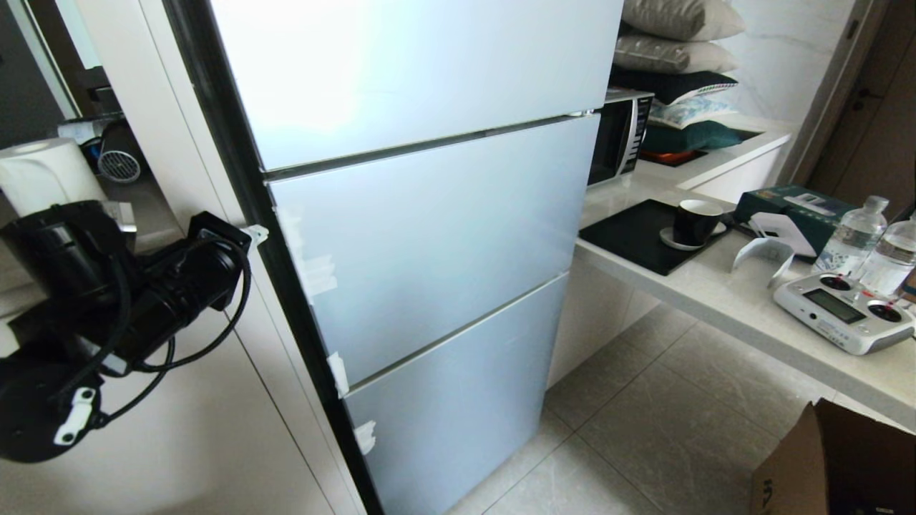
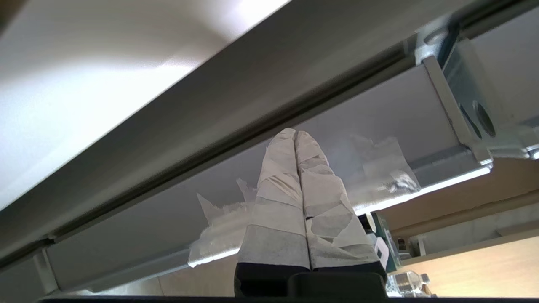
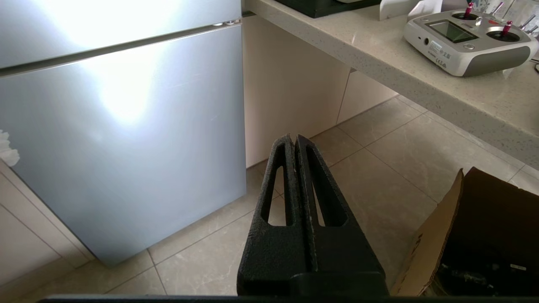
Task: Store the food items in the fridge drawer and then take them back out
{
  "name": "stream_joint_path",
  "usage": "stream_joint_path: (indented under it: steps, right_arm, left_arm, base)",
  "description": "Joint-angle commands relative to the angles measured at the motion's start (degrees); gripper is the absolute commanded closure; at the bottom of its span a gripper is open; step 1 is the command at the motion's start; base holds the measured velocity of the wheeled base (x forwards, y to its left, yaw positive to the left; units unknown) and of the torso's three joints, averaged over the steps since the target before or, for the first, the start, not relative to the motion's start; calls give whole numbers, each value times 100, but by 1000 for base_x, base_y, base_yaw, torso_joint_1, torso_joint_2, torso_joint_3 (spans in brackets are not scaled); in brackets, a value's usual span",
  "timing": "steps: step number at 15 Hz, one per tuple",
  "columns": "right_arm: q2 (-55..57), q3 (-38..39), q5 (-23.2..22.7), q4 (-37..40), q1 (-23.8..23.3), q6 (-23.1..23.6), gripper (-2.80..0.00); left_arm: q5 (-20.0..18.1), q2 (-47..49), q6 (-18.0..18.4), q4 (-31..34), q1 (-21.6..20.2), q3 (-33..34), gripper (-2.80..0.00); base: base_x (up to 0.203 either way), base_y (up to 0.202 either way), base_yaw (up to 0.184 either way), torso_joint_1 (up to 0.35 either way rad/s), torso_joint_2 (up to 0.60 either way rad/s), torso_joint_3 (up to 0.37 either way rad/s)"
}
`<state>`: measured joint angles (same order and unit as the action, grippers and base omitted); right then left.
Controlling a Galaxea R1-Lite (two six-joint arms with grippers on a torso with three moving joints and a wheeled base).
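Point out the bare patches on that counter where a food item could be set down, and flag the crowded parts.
Bare: the counter's front strip between the black tray and the remote controller. Crowded: the right end, with controller, water bottles and green box; the tray carries a black cup.

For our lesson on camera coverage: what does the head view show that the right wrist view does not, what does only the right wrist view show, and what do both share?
Only the head view shows the left arm by the fridge's edge, the microwave, the black cup and stacked pillows.

Only the right wrist view shows the right gripper, shut and empty, pointing at the floor tiles.

Both share the closed silver-blue fridge doors, the remote controller, the countertop and the cardboard box.
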<state>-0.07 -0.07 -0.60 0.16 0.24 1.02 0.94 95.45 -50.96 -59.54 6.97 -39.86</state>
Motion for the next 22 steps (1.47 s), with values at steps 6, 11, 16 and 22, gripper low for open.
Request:
stream_joint_path:
  steps: [6,11,16,22]
  right_arm:
    - [-1,-1,-2,2,2,3,0]
    - [-1,-1,-2,2,2,3,0]
    - [-1,1,-2,2,2,-1,0]
    - [-1,-1,-2,2,2,3,0]
  left_arm:
    - [3,0,-24,-31,211,-37,0]
    - [6,0,-28,-31,436,43,0]
    - [3,-44,-28,-31,638,115,0]
    - [6,-235,-28,-38,867,311,0]
  base:
    - [0,0,0,0,0,0]
    - [0,0,0,0,0,0]
    - [0,0,0,0,0,0]
    - [0,0,0,0,0,0]
